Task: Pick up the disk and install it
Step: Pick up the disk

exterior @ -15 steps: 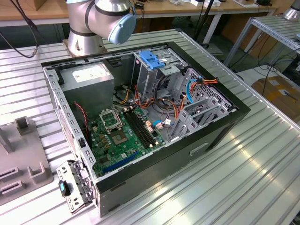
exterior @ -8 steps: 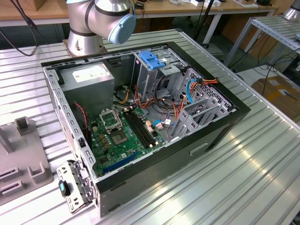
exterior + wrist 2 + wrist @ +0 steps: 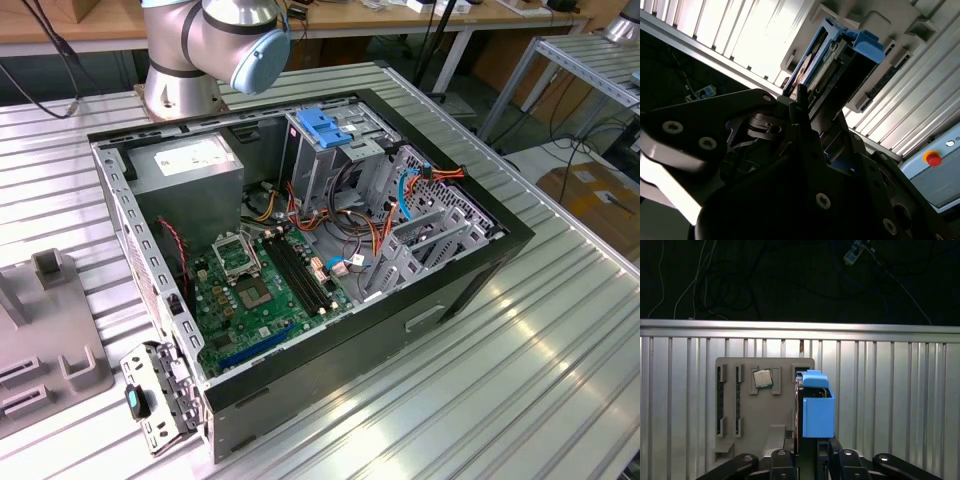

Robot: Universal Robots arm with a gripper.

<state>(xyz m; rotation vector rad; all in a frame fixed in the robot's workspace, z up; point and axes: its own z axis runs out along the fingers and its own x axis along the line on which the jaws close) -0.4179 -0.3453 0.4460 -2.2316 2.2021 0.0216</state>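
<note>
The disk (image 3: 816, 407) stands edge-on between my gripper's (image 3: 807, 455) fingers, its bright blue carrier rail facing the first wrist view. In the second wrist view the disk (image 3: 826, 67) shows its connector edge and blue frame just past my gripper (image 3: 812, 112), which is shut on it. It hangs above a grey holder plate (image 3: 760, 415) lying on the ribbed metal table. In the exterior view the open computer case (image 3: 480, 270) lies on the table, with a metal drive cage (image 3: 335, 150) topped by blue clips at its far end.
A small processor chip (image 3: 762, 378) sits in a pocket of the holder plate. The robot base (image 3: 190, 60) stands behind the case. Inside the case are a grey power supply (image 3: 190, 170), a green motherboard (image 3: 255, 290) and loose cables. A red button (image 3: 933, 159) sits on a box.
</note>
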